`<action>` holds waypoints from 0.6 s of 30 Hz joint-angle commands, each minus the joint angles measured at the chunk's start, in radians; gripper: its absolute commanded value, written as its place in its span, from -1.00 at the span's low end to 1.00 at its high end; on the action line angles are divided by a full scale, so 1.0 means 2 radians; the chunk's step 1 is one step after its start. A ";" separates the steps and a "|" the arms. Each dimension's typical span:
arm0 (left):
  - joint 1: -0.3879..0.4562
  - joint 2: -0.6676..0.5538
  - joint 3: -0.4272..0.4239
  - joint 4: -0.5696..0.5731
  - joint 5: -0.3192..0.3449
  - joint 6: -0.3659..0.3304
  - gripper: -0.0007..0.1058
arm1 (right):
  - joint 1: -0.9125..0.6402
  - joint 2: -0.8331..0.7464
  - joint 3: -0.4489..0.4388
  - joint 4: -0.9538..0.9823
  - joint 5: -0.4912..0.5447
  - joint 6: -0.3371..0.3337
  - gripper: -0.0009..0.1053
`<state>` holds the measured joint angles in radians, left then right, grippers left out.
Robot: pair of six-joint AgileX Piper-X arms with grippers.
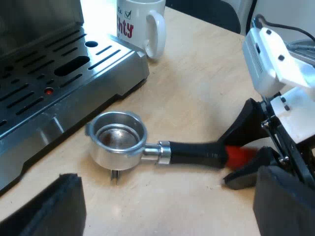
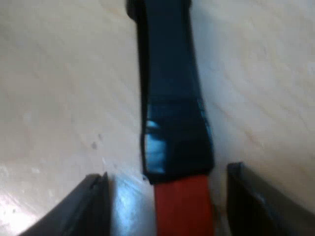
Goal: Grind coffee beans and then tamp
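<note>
Black matte fingers [image 2: 91, 209] of the right end effector [image 2: 167, 174] stand apart on either side of the red end [image 2: 182, 209] of the handle [image 2: 170, 98], pale worktop [image 2: 59, 98] showing in the gap on each side, so it is open around the handle and not gripping it. The handle is glossy and dark. Seen from the left wrist, the holder [image 1: 158, 151] lies loose on the light wood-grain worktop: a round, brushed metal basket [image 1: 118, 140] with a dull dark bottom inside, a small spout under it and a metal collar where the handle joins. The left end effector [image 1: 170, 189] hangs near it with its blocky dark fingers wide apart, holding nothing. The basket sits just beside the front edge of the espresso machine [image 1: 29, 132], whose steel drip tray [image 1: 118, 61] has long slots and a small red dot. Near the tray's corner stands a white glazed mug [image 1: 142, 24], upright, with a ticked box and red letters ending in "hty".
</note>
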<state>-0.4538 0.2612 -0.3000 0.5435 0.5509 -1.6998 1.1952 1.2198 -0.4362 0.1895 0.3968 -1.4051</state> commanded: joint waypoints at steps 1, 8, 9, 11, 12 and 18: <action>-0.003 -0.004 0.000 -0.001 0.004 -0.005 0.35 | -0.003 -0.003 -0.003 0.033 0.000 -0.003 0.05; -0.003 -0.004 0.000 -0.001 0.004 -0.005 0.35 | -0.003 -0.032 -0.027 0.129 -0.010 -0.003 0.05; -0.003 -0.004 0.000 -0.001 0.004 -0.005 0.35 | -0.003 -0.034 -0.030 0.136 -0.010 -0.003 0.05; -0.003 -0.004 0.000 -0.001 0.004 -0.005 0.35 | -0.003 -0.047 -0.046 0.174 -0.010 -0.003 0.05; -0.003 -0.004 0.000 -0.001 0.004 -0.005 0.35 | -0.003 -0.051 -0.052 0.186 -0.010 -0.003 0.05; -0.003 -0.004 0.000 -0.001 0.004 -0.005 0.35 | -0.003 -0.084 -0.092 0.236 -0.010 -0.003 0.05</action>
<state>-0.4538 0.2612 -0.3000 0.5435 0.5509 -1.6998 1.1952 1.0632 -0.6073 0.6383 0.3803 -1.4022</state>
